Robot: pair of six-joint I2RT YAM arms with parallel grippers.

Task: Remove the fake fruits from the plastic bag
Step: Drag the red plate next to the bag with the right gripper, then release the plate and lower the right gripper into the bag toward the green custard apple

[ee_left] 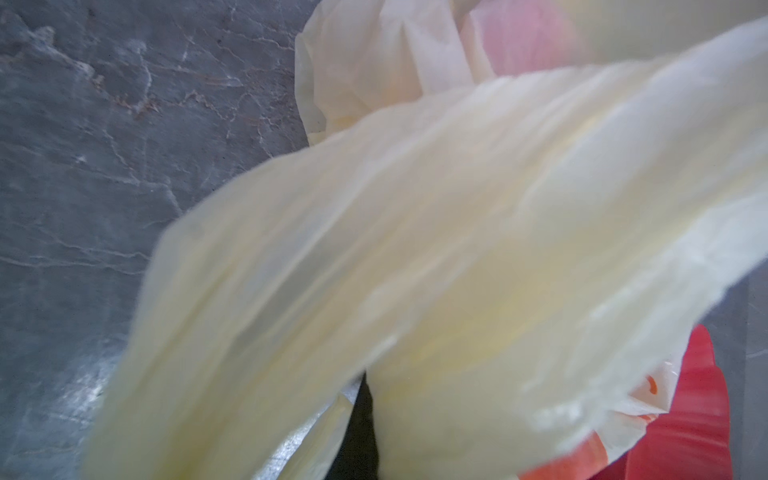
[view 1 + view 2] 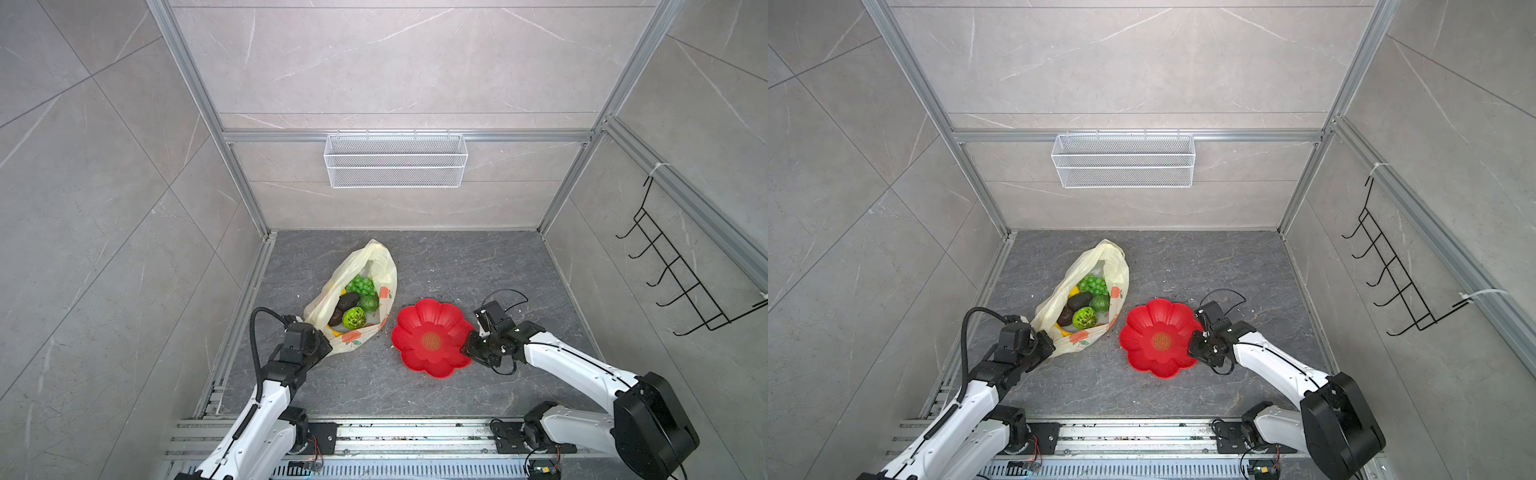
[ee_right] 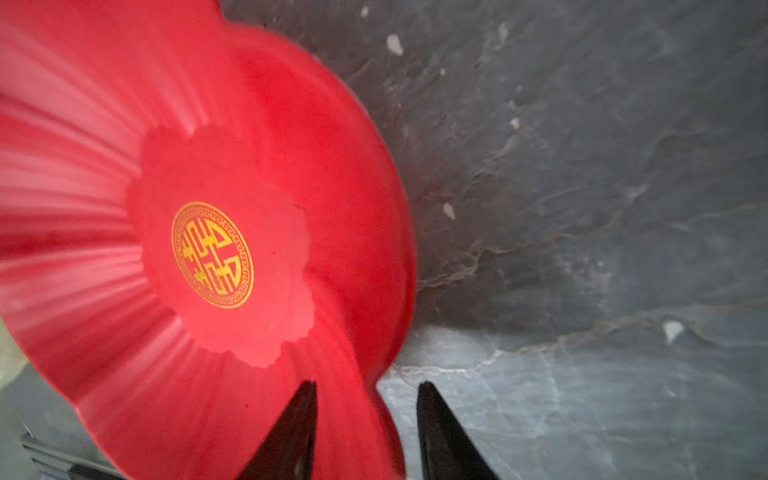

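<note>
The plastic bag (image 2: 376, 259) (image 2: 1105, 257) lies open on the dark table, left of centre in both top views. Inside it show the fake fruits: a green grape bunch (image 2: 360, 284) (image 2: 1092, 284), a green bumpy ball (image 2: 354, 318) (image 2: 1084, 318), a round green fruit (image 2: 369, 302) and dark brown ones (image 2: 348, 300) (image 2: 1065, 316). My left gripper (image 2: 325, 344) (image 2: 1050, 345) is shut on the bag's near edge. In the left wrist view the bag film (image 1: 457, 228) covers all but one black finger (image 1: 362, 428). My right gripper (image 2: 467, 345) (image 2: 1192, 345) (image 3: 368, 392) stands open astride the red plate's rim.
The red flower-shaped plate (image 2: 415, 322) (image 2: 1142, 322) (image 3: 291, 104) (image 1: 698, 415) sits empty right of the bag. A white wire basket (image 2: 395, 160) hangs on the back wall and a black hook rack (image 2: 673, 282) on the right wall. Metal rails (image 2: 395, 432) run along the front.
</note>
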